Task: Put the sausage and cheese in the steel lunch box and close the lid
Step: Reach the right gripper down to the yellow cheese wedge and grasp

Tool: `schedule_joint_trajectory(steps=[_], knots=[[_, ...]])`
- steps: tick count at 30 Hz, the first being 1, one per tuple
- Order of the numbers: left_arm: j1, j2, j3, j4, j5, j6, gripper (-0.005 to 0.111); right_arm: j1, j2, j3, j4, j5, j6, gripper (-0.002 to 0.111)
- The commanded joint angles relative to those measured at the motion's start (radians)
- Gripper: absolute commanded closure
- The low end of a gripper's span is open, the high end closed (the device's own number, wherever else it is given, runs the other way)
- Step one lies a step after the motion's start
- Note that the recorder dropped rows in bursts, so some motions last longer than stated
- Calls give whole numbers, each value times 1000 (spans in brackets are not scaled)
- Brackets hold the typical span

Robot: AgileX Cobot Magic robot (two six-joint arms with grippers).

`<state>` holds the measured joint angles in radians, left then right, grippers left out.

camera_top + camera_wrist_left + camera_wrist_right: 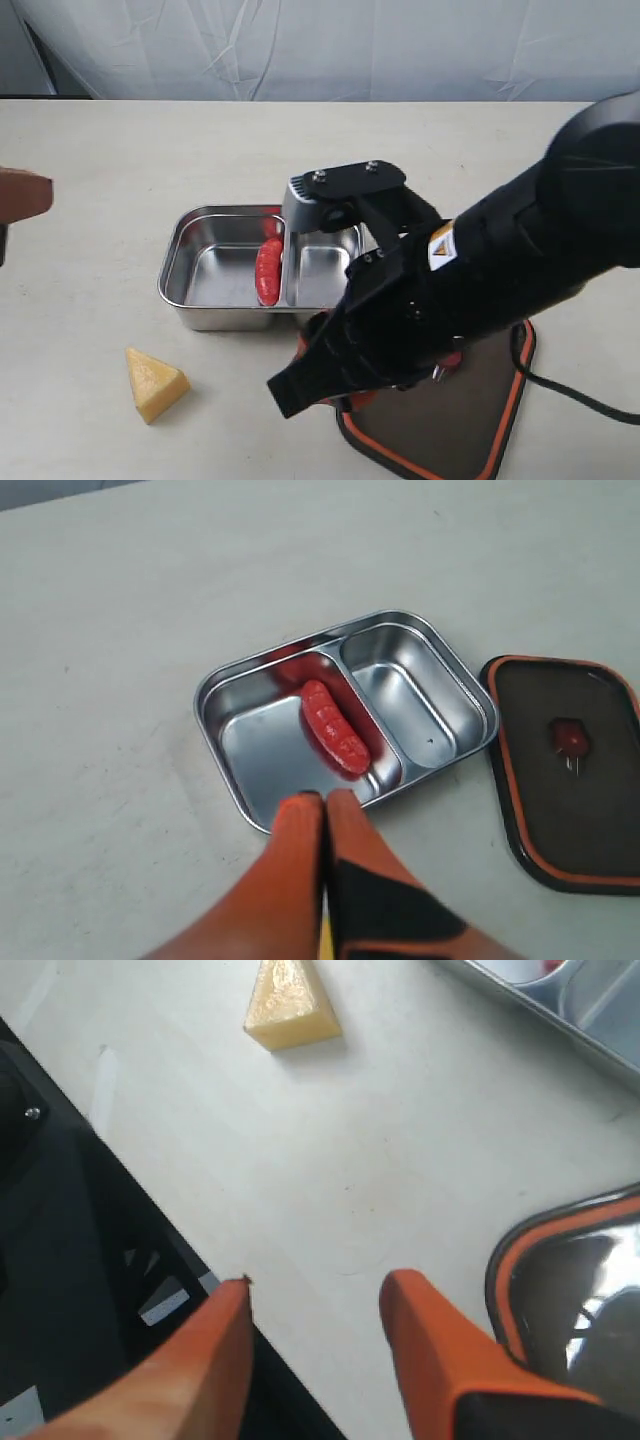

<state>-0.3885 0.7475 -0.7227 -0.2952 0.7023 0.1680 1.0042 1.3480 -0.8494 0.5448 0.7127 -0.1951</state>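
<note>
Checking positions before the cheese pick.

Sausage (268, 272): lying in the larger compartment of the lunch box (176, 262), lengthwise against the divider. That half of the task reads as done.

Cheese (155, 383): out on the bare tabletop, between the box and the near edge, on my left arm's side. Well apart from the box, touching nothing.

Lid (455, 430): flat on the tabletop toward the near edge on my right arm's side, orange seal facing up. The box is uncovered.

Right jaws: spread wide, empty, well above the tabletop. Both orange fingertips show with nothing against them.

Left jaws: pressed together, empty, raised high, well off to the side of the box.

Key relation: in the right wrist view the cheese lies ahead of my open right jaws, apart from them, with only bare tabletop between. It sits slightly off my centre line. Its broad end faces me and its point faces away, so the long axis runs roughly along my line of approach.

Judgement: the right arm is the better placed one, being already open and aimed. Closing would press on the two sloping sides. A grip near the broad end seems safer, since the taper could squeeze the wedge forward and out.
</note>
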Motion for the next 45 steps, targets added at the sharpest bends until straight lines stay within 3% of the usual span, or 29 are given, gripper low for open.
schedule_joint_trajectory(steps=[1, 8, 17, 20, 25, 45], knots=[[-3, -156, 58, 129, 10, -135, 107, 40, 107, -43, 84, -57, -108, 64], [-3, -287, 78, 430, 191, -328, 107, 136, 255, -225, 60, -78, -175, 64], [-3, -409, 78, 629, 295, -468, 107, 144, 449, -407, 52, -52, -173, 64], [-3, -442, 78, 662, 306, -473, 107, 150, 502, -453, 39, -28, -173, 62], [-3, -473, 78, 721, 369, -475, 107, 167, 578, -516, 21, 1, -173, 44], [-3, -475, 78, 734, 400, -475, 107, 173, 730, -663, -129, 15, -74, 43]])
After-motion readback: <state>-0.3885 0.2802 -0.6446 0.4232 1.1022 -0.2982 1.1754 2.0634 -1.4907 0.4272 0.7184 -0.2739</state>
